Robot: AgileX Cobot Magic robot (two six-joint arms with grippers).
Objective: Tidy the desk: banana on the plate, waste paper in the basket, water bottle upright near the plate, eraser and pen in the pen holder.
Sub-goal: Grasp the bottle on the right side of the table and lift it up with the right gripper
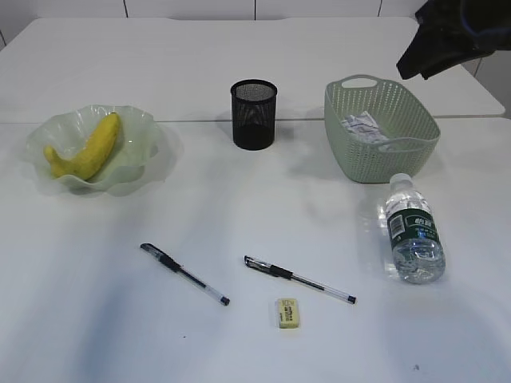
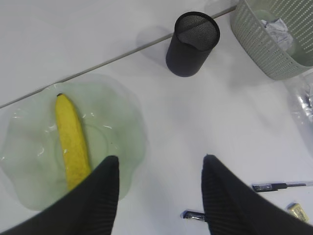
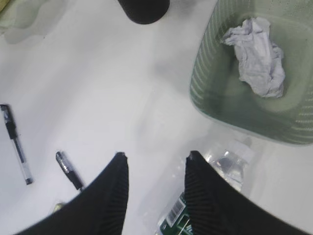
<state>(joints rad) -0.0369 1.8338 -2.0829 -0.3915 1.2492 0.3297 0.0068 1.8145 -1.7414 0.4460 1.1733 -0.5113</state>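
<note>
Right gripper (image 3: 154, 161) and left gripper (image 2: 159, 164) hang open, empty, above the white table (image 1: 255, 207)

You've got the banana (image 1: 88, 149) on the plate (image 1: 148, 128) and crumpled paper (image 1: 365, 128) in the basket (image 1: 343, 152) — bottle (image 1: 413, 231) lying flat, two pens (image 1: 184, 274) (image 1: 299, 279) and eraser (image 1: 288, 312) on the desk, pen holder (image 1: 254, 114) upright.

open centre, crowded edges

bare table (image 1: 239, 191) lies between plate (image 1: 136, 163) and basket (image 1: 382, 152), blocked only by the pen holder (image 1: 254, 114) at the back. nearer, two pens (image 1: 184, 274) (image 1: 299, 279), an eraser (image 1: 288, 312) and the lying bottle (image 1: 413, 229) break the front strip.
</note>
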